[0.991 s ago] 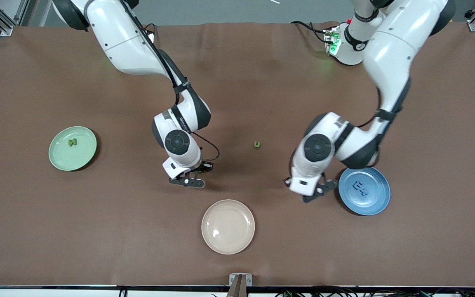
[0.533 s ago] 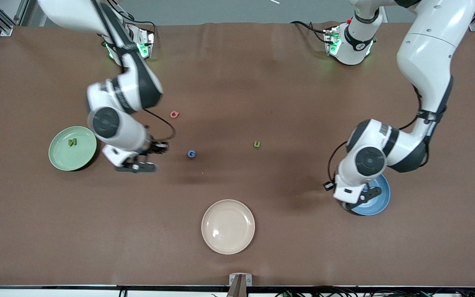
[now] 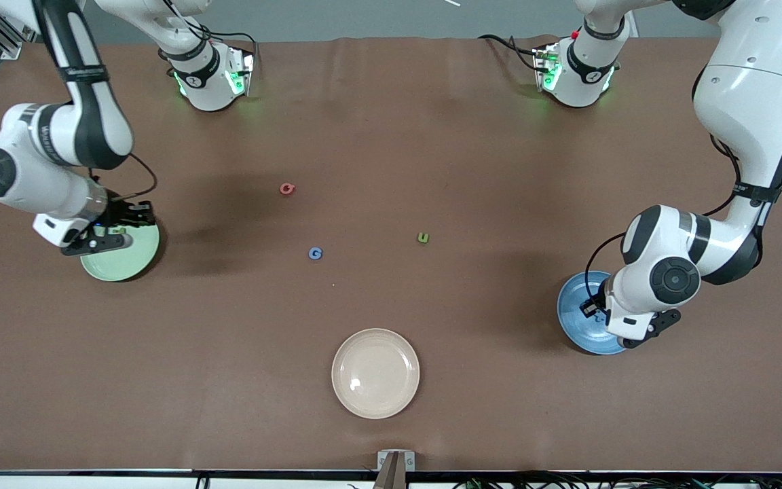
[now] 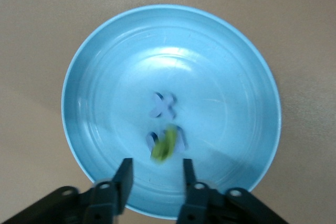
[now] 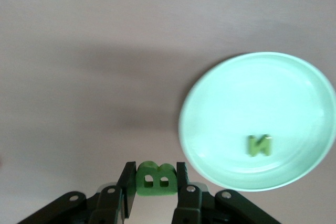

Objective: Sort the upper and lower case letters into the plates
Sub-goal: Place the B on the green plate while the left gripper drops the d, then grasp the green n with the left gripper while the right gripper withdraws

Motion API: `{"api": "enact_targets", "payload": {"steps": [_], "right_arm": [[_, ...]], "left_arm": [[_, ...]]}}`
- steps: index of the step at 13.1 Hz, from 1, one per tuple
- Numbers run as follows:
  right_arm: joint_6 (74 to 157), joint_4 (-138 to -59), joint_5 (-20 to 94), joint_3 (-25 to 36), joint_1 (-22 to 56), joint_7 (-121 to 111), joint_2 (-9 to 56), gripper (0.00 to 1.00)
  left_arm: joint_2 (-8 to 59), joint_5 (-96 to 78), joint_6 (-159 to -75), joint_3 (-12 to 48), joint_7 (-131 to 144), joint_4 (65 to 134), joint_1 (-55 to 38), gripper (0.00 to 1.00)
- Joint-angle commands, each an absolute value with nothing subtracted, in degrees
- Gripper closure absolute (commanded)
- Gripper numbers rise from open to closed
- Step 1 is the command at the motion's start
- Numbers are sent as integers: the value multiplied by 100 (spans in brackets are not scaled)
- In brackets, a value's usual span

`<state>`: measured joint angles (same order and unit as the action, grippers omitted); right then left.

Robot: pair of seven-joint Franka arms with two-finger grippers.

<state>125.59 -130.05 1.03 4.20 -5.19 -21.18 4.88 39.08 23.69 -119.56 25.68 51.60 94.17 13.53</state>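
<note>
In the left wrist view the left pincer is seen parted over the blue plate, a yellow-green letter apparently dropping free, while a green B is gripped by the right pincer near the mint plate for sorting.

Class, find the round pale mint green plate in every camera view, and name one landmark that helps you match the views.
Front view: the round pale mint green plate lies toward the right arm's end, under the right gripper.
Left wrist view: not in it.
Right wrist view: it fills one side.
Shared landmark: the right gripper, holding a green letter B.
</note>
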Motion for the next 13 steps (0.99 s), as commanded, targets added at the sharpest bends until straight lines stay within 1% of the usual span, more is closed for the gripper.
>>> {"api": "enact_targets", "payload": {"steps": [1,3,4,6,7,8,10,11,12,13], "right_arm": [[13391,-13604,53,272,-1141,-2845,456,89],[14094,-13850,53,272,-1344,-3067,728,89],[14385,-13930,53,272,-1388,-3067,877,89],[14922,-14062,53,272,-1415,-3085,1185,89],[15124,-14123,61,272,-1450,-3085,1300,89],[15343,-14185,62,272,-1476,-3085,1396,89],[15556,-14229,62,272,-1485,-3085,1520,88],[15557,-14229,53,272,-1485,-3085,1529,87],[15557,-14229,53,272,-1485,-3076,1538,83],[15557,-14229,61,272,-1485,-3076,1529,75]], "left_arm": [[3771,2364,-11577,3178,5509,9571,1327,1],[3797,2382,-11549,3812,5992,9781,1240,1],[3823,2382,-11566,4006,6125,9817,996,1],[3832,2408,-11619,4017,6257,9852,337,4],[3841,2391,-11784,4025,6275,9853,177,11],[3902,2399,-12056,4060,6249,9957,124,16],[3920,2504,-12689,4061,6153,10203,-227,18],[3990,2783,-12900,4052,6144,10265,-333,21],[4060,3117,-13007,4060,6144,10274,-412,24],[4182,3372,-13164,4061,6144,10266,-552,27]]}}
